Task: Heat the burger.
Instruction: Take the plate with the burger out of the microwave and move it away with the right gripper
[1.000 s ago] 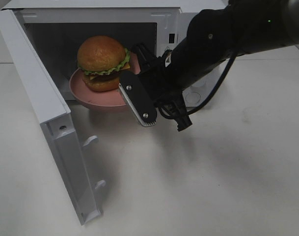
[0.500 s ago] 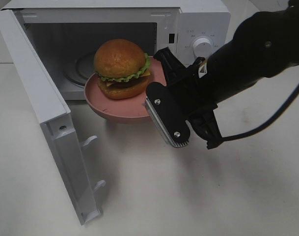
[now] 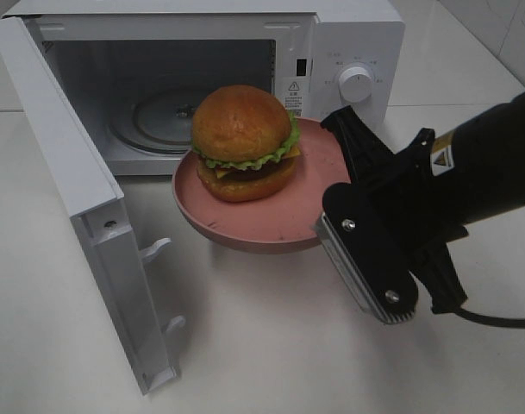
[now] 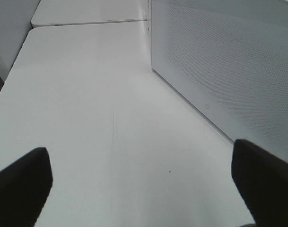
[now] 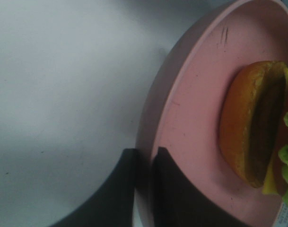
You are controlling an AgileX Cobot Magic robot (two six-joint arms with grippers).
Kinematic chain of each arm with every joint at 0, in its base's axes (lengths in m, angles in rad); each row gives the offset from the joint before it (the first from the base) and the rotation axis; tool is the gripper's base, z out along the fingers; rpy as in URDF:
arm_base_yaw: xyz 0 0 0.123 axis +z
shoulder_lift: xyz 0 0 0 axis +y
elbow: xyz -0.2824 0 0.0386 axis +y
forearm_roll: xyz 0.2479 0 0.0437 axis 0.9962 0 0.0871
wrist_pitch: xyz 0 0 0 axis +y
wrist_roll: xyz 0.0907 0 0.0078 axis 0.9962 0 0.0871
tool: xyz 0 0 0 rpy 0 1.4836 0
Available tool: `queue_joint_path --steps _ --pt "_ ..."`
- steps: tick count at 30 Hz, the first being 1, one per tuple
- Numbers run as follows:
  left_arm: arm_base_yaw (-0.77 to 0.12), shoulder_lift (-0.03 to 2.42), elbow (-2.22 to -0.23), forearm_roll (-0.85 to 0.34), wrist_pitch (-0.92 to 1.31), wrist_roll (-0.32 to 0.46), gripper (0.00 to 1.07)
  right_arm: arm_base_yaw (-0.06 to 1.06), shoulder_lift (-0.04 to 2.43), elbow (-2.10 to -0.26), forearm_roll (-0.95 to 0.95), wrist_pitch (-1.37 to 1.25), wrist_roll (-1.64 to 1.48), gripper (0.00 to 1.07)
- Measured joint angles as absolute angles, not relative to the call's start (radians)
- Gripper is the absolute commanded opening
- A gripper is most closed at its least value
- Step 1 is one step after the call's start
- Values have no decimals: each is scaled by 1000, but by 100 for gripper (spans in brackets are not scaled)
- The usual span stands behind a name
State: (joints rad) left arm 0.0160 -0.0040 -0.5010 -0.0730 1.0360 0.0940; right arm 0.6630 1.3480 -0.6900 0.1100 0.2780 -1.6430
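Note:
The burger (image 3: 245, 142), with a glossy brown bun, green lettuce and a dark patty, sits upright on a pink plate (image 3: 271, 226). The plate hangs above the table, just in front of the open microwave (image 3: 353, 43). My right gripper (image 3: 341, 172) is shut on the plate's right rim. The right wrist view shows its two dark fingers (image 5: 168, 189) pinching the rim of the plate (image 5: 196, 118), with the burger (image 5: 252, 123) beyond. My left gripper (image 4: 144, 189) is open, its fingertips wide apart over bare table and holding nothing. It is out of the exterior view.
The microwave door (image 3: 72, 190) swings out to the left and reaches far forward. A glass turntable (image 3: 154, 116) lies bare inside the cavity. The control dial (image 3: 357, 84) is on the right panel. In the left wrist view the white perforated outer face of the microwave (image 4: 229, 61) door stands close by.
My right gripper has drawn the plate and burger out of the microwave opening, toward the front right. The turntable is now uncovered. The left gripper has not moved.

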Motion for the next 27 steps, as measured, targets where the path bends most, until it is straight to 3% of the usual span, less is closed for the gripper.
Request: queue_joint_path --steps 13,27 --pt "16 -4 -501 -73 1036 94 98 663 1091 -566 26 376 -1534 0" --pt "16 -4 -501 -73 1036 94 98 663 865 -551 -147 562 -1272 0"
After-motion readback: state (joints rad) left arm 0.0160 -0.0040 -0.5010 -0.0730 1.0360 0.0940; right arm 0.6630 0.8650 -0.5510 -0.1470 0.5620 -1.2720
